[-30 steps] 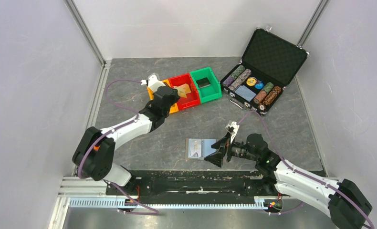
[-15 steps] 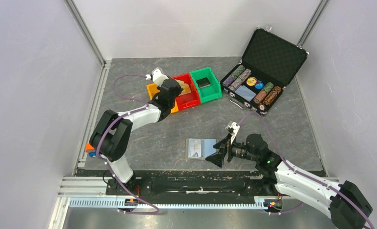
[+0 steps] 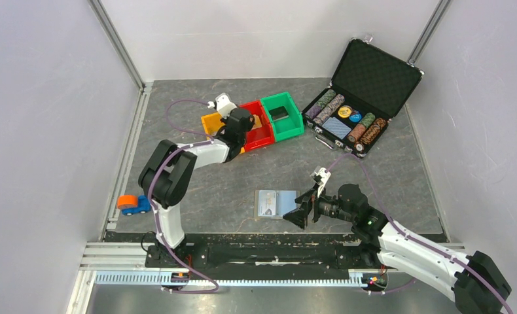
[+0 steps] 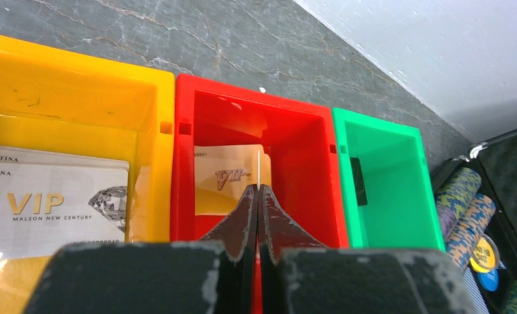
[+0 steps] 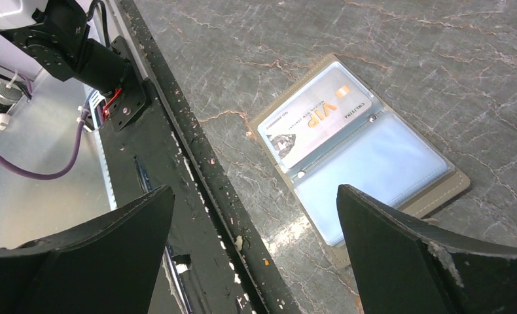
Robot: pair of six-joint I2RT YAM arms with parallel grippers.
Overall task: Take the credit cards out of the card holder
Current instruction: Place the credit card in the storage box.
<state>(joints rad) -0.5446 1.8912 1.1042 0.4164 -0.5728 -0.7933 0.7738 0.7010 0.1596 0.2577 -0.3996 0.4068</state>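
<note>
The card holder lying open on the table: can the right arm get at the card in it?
Probably yes. The right gripper hangs open just beside the card holder, nothing lies between them, and the VIP card shows in one pocket.

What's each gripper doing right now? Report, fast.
Left gripper: shut above the red bin; whether it pinches anything cannot be told.
Right gripper: open, empty, by the card holder.

Reaching far forward with left gripper (image 4: 258,196) pinched shut; hovering low with right gripper (image 5: 254,196) spread wide, angled leftward.
</note>
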